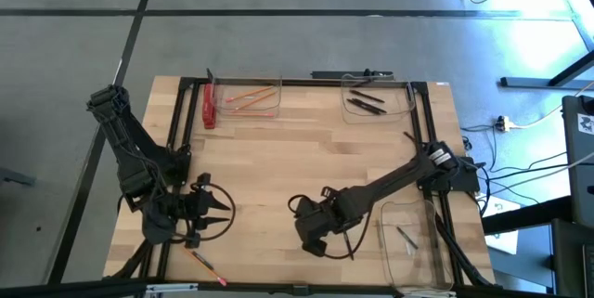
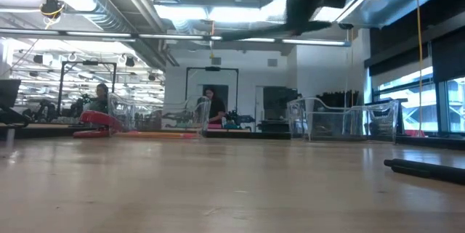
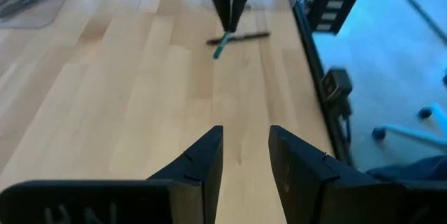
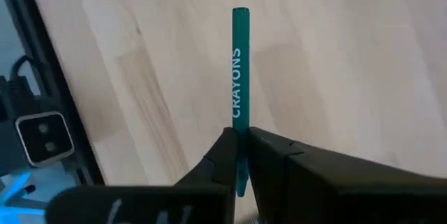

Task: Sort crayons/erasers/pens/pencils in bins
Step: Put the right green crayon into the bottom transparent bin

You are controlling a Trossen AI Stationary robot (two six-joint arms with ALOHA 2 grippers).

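right claw point(image 4: 241, 155) clamped on a teal crayon point(image 4: 239, 70) above the bench point(image 1: 306, 159); left claw point(image 3: 244, 155) gapes empty near the bench's front-left edge

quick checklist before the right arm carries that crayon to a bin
1. Grip: right gripper shut on the slim teal crayon: ok.
2. Crayon clear of the wooden table: ok.
3. Black pen lies beside the crayon; won't get dragged: ok.
4. Left gripper open, at the near left, out of the way: ok.
5. Nearest clear plastic bin, near right, has room: ok.
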